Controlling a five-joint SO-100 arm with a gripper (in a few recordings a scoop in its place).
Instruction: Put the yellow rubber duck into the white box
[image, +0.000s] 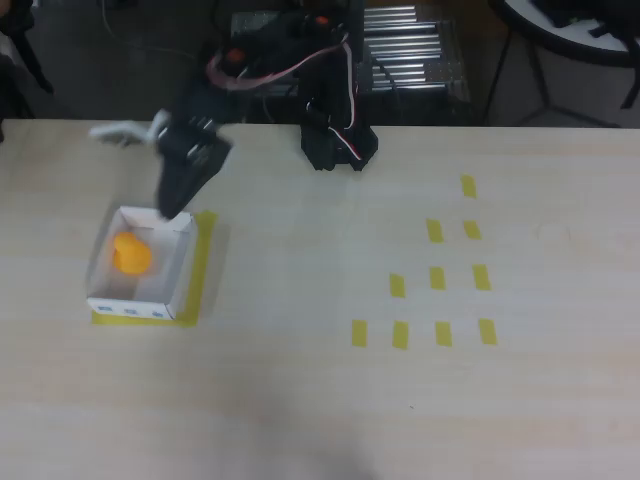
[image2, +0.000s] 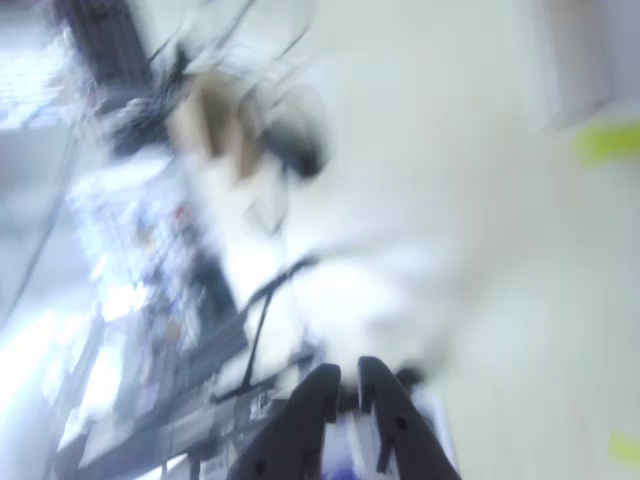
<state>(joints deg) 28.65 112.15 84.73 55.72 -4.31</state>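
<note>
Overhead view: the duck (image: 131, 252) lies inside the white box (image: 178, 272), in the half nearer the gripper, on the box's left side as pictured. The box rests on the table (image: 320, 400) over a yellow tape outline (image: 205, 262), with small blue marks on its outer wall farthest from the gripper.

The gripper (image: 172, 208) is dark and points down toward the box's upper right corner. Its tip is just beside that corner, at or above the wall; contact cannot be judged. The duck is apart from the tip, below and left of it in the picture. Nothing sits between the fingers. The arm's base (image: 339, 145) stands well to the right of the gripper, at the table's far edge. A white part (image: 120, 132) sticks out from the arm to the gripper's upper left.

Wrist view: heavily blurred. The two dark fingers (image2: 315, 410) show at the bottom edge, tips close together with a narrow gap, nothing held. A yellow-green smear (image2: 608, 140) is at upper right.

Rows of short yellow tape strips (image: 437, 278) lie far right of the gripper.
</note>
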